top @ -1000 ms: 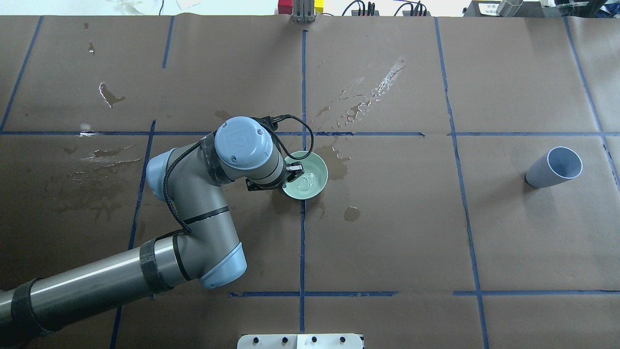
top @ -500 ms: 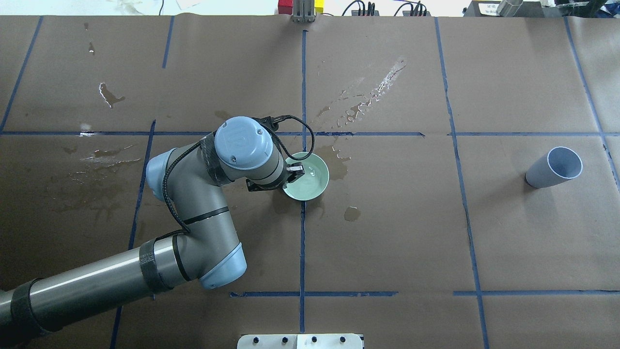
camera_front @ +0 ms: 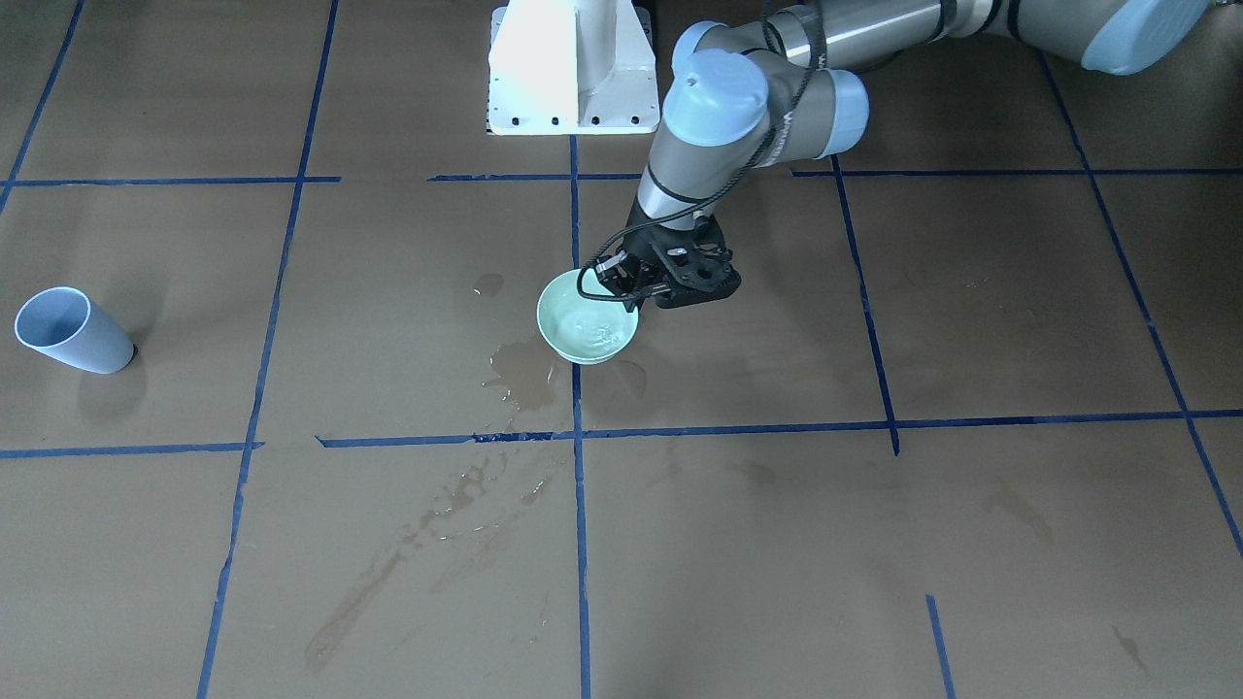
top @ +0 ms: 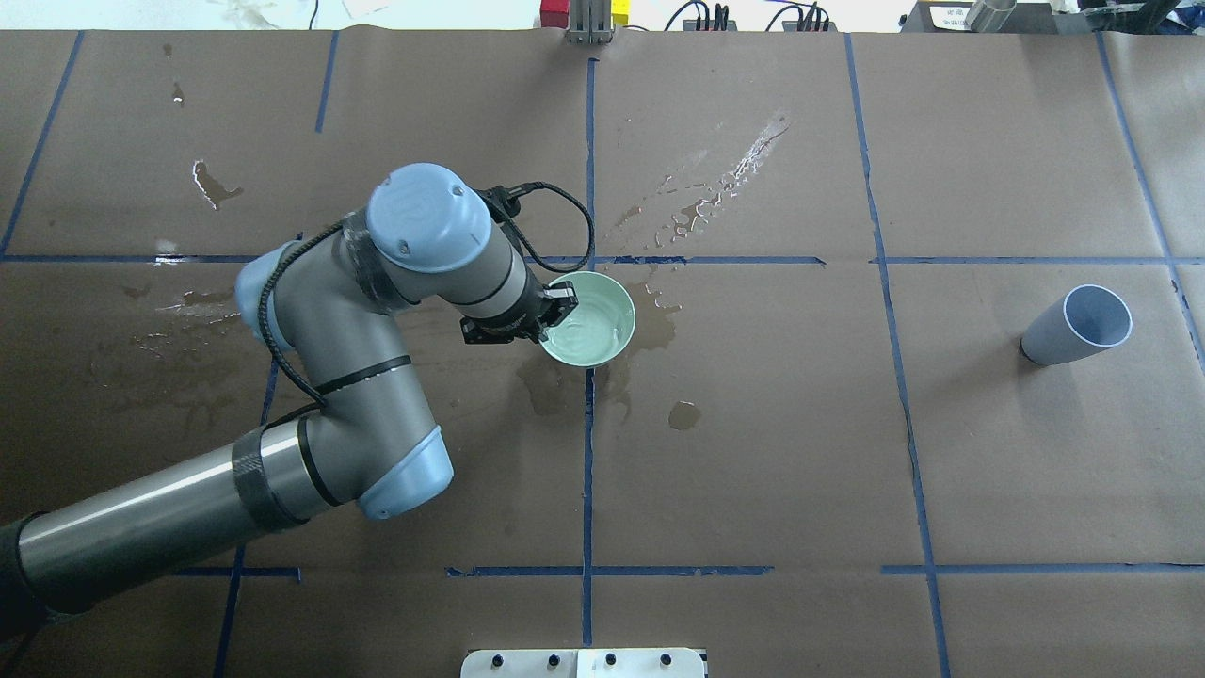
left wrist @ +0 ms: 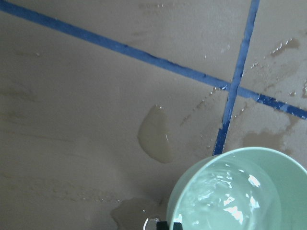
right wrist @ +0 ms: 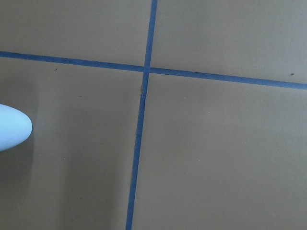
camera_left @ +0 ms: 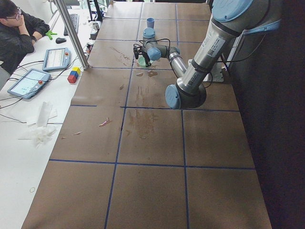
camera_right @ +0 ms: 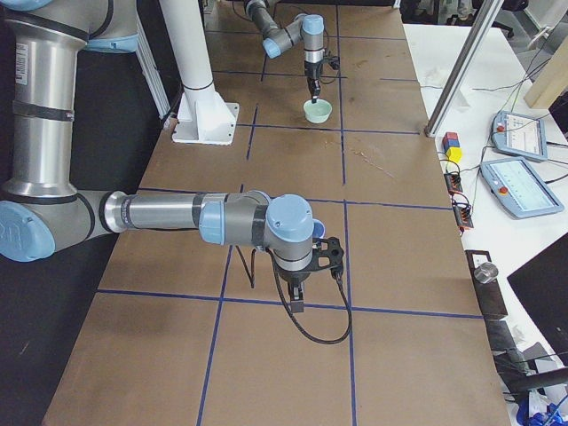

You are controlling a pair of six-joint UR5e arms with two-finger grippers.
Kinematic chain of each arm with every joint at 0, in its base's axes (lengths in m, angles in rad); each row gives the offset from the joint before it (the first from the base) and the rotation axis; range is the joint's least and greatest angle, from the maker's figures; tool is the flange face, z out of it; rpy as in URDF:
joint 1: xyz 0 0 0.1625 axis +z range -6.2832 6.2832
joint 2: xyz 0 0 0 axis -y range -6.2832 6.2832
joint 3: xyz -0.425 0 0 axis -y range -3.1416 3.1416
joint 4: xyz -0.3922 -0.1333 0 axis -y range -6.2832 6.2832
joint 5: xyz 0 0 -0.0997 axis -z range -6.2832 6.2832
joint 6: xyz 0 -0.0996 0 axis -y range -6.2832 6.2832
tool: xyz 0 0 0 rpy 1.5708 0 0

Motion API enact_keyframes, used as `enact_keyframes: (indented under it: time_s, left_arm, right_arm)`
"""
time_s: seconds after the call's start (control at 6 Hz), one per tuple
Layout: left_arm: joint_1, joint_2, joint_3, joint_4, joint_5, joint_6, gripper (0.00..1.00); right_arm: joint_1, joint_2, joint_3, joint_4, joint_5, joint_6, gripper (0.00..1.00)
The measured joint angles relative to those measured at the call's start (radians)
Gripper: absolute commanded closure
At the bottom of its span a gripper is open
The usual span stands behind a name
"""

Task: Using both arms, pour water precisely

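**Two-arm pouring set-up, six camera views.** The left arm (top: 377, 330) reached across the brown paper-covered table (top: 753, 452) to its middle. There the left fingers (top: 561, 299) were clenched on the rim of a mint-green bowl (top: 591, 325), on the side of the bowl toward the robot's left. The water (left wrist: 225, 199) lay in the bottom of the bowl, showing in the left wrist view as bright ripples well below the rim. The bowl was over a crossing of blue tape lines (top: 588, 452); it hung above the table. Dark wet patches (camera_front: 524, 374) spread just beside the bowl and farther along the table. A pale blue cup (top: 1078, 325) stood open end up, well apart from the bowl toward the robot's right, with nothing touching it. The right arm (camera_right: 169, 213) appeared only in the side view from the right. Its right fingers (camera_right: 297, 293) pointed down near the cup, and whether they were released or clenched could not be told. A white pedestal (camera_front: 573, 68) stood at the table's robot-side edge
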Motion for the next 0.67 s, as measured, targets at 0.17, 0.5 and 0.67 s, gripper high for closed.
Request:
enact_keyframes:
  time_s: [0.17,0.5,0.67]
  left_arm:
    - [-0.058,0.059,-0.041,-0.002,-0.052,0.074,1.0]
    - [-0.19,0.2,-0.11,-0.006,-0.171,0.268,1.0]
    - [-0.255,0.281,-0.129,-0.017,-0.221,0.39,1.0]
  right_arm:
    - [-0.002,0.0,-0.001,0.0,0.001,0.0,0.0]
    - [-0.009,0.0,-0.002,0.001,0.001,0.0,0.0]
    - [-0.011,0.0,-0.002,0.001,0.001,0.0,0.0]
